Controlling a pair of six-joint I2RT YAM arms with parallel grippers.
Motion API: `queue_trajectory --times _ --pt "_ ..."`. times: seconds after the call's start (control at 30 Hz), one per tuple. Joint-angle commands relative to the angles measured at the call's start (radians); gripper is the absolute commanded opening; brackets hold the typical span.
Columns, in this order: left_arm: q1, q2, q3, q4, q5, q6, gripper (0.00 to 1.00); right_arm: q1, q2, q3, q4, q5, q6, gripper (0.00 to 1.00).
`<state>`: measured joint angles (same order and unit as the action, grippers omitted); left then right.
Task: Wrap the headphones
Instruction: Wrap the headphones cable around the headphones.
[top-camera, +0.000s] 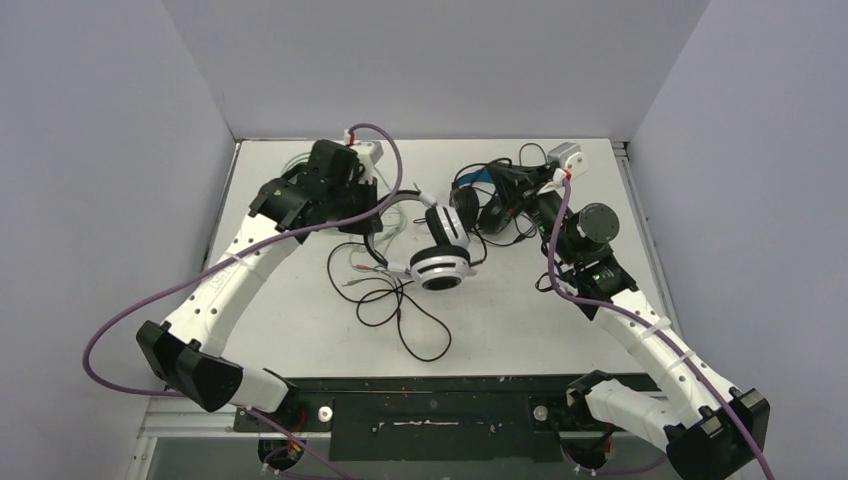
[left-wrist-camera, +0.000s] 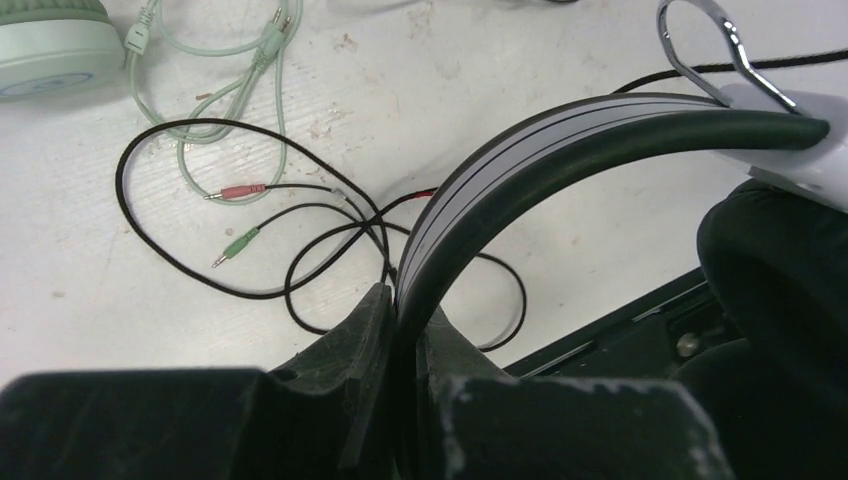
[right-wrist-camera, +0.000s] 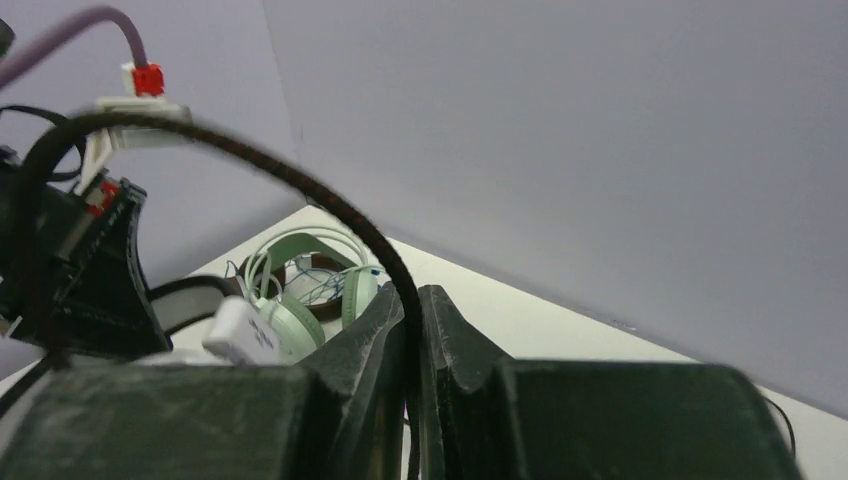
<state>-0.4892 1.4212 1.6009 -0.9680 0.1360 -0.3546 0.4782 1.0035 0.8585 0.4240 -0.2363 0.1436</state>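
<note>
Left pincer (left-wrist-camera: 400, 300) is pressed together on the headband of the white headset (top-camera: 440, 265), pinching the black-striped band edge-on. From the grip the band arches up and right to a white yoke with a chrome loop (left-wrist-camera: 700, 30). In the overhead view this headset sits near the middle of the bench (top-camera: 520, 330), with its two earcups close together and the striped face of the nearer one turned up.

Far left in the left wrist view, an earcup of the mint green headset (left-wrist-camera: 50, 45) rests on the bench. It carries a faint blue marking too small to read. Just right of it a thin black cord (left-wrist-camera: 118, 185) lies in loose loops on the bench, ending in a red plug (left-wrist-camera: 235, 191) and a green plug (left-wrist-camera: 238, 245).

Further right, toward the back of the bench, lies the black headset (top-camera: 478, 178) with its blue headband, close beside the white one. The right pincer (right-wrist-camera: 410, 300) hangs over that spot with its fingers closed on a black braided cord (right-wrist-camera: 330, 205). The cord rises from the grip and curves over to the left. Which headset it belongs to cannot be told.
</note>
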Motion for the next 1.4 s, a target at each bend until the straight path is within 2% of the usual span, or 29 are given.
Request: queue_trajectory --times 0.0,0.17,0.27,0.4,0.47,0.6,0.83,0.97,1.07,1.23,1.37 --pt "-0.092 -0.020 -0.013 0.103 -0.212 0.045 0.00 0.003 0.007 0.088 -0.061 -0.103 -0.057 0.03" --pt "-0.145 -0.015 -0.067 0.136 -0.318 0.126 0.00 0.015 0.009 0.152 -0.130 -0.130 -0.090 0.05" --pt "-0.206 -0.021 -0.102 0.160 -0.431 0.164 0.00 0.025 0.015 0.207 -0.202 -0.166 -0.124 0.05" --pt "-0.224 0.003 -0.103 0.152 -0.564 0.145 0.00 0.066 0.018 0.260 -0.299 -0.187 -0.176 0.05" --pt "-0.225 0.021 -0.094 0.154 -0.569 0.141 0.00 0.090 0.026 0.281 -0.347 -0.186 -0.203 0.06" --pt "-0.238 0.019 -0.090 0.192 -0.508 0.169 0.00 0.130 0.074 0.350 -0.484 -0.147 -0.253 0.09" --pt "-0.274 -0.059 -0.153 0.321 -0.222 0.232 0.00 0.135 0.142 0.386 -0.519 -0.032 -0.242 0.18" --pt "-0.296 -0.067 -0.162 0.327 -0.150 0.233 0.00 0.135 0.184 0.422 -0.541 -0.011 -0.232 0.18" --pt "-0.301 -0.067 -0.168 0.327 -0.084 0.242 0.00 0.135 0.199 0.418 -0.533 0.014 -0.222 0.25" --pt "-0.308 -0.126 -0.214 0.394 -0.022 0.233 0.00 0.116 0.217 0.377 -0.518 0.114 -0.179 0.25" --pt "-0.308 -0.178 -0.239 0.445 0.018 0.218 0.00 0.027 0.185 0.283 -0.415 0.008 -0.076 0.29"
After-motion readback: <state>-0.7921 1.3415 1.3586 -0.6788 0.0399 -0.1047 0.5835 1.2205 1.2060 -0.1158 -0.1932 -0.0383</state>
